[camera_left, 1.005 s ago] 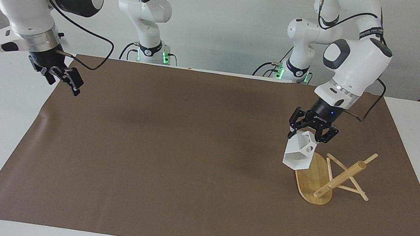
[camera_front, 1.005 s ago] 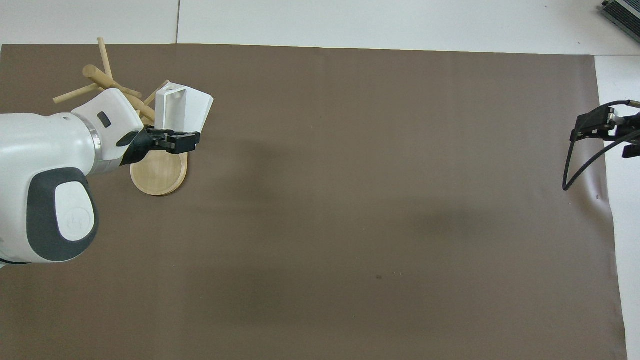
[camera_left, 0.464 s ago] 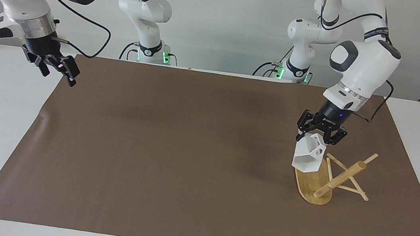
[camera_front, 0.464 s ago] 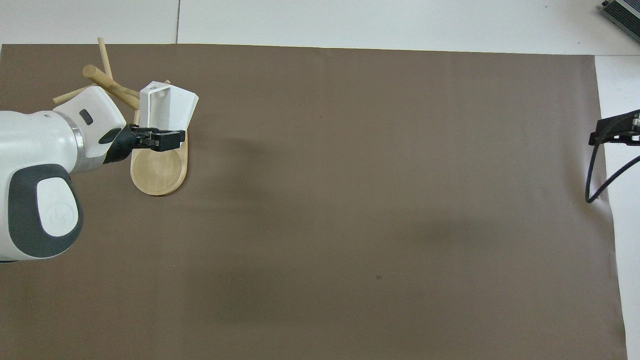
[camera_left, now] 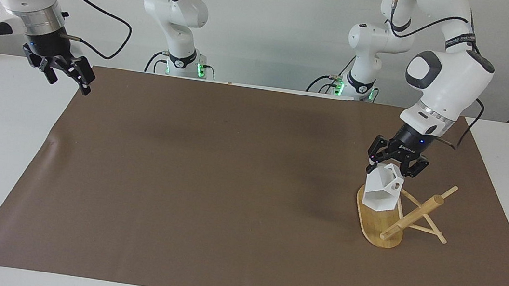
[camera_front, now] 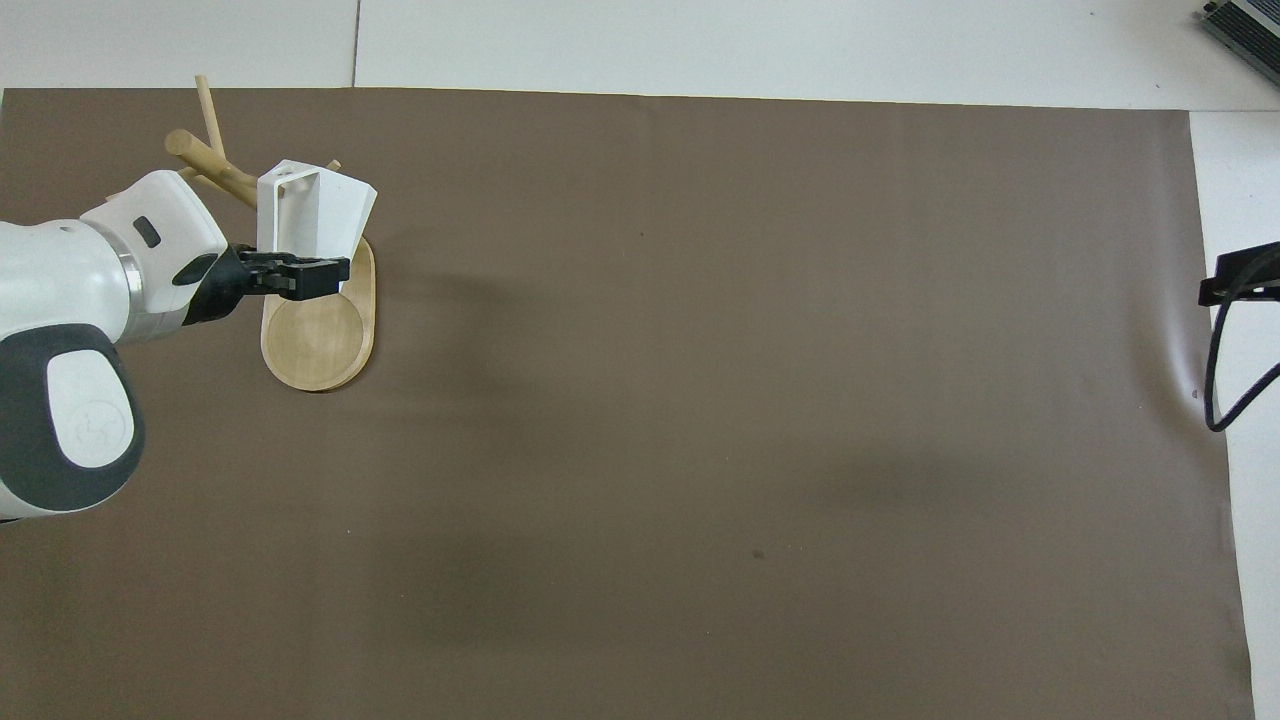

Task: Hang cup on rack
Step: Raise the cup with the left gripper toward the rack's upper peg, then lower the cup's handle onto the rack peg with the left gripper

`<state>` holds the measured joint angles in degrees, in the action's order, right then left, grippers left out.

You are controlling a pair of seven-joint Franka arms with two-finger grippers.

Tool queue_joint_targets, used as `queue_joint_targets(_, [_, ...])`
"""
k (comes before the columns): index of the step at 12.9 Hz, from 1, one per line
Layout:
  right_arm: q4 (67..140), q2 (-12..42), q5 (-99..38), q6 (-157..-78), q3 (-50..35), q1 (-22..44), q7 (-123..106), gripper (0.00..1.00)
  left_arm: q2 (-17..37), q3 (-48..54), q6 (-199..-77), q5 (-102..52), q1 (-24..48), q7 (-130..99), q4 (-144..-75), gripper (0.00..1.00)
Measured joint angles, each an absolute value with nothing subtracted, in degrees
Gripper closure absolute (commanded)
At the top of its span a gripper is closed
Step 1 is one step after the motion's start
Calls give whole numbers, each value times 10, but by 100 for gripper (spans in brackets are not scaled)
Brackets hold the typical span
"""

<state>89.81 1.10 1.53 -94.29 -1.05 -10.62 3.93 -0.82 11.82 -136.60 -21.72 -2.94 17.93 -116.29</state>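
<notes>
The left hand (camera_left: 396, 170) has carried the cup (camera_left: 380, 193) (gripped) over the rack (camera_left: 378, 225).

Left pincer (camera_left: 396, 166) clamped, wrist angled down; right pincer (camera_left: 65, 72) spread wide, raised, arm waiting.

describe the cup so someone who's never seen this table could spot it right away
Find the brown mat, then go to the left arm's end, where a bamboo rack stands. The cup hangs over the rack's oval base, gripped by the left gripper. It is the only white thing there: faceted, angular, with a round hole through its flat handle.
</notes>
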Motion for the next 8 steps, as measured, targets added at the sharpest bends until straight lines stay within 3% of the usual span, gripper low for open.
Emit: queue_joint_targets(8, [884,9,6,-919,-17,-101,41,0,-6,118,-1366,-217,-51,204,-1171,100])
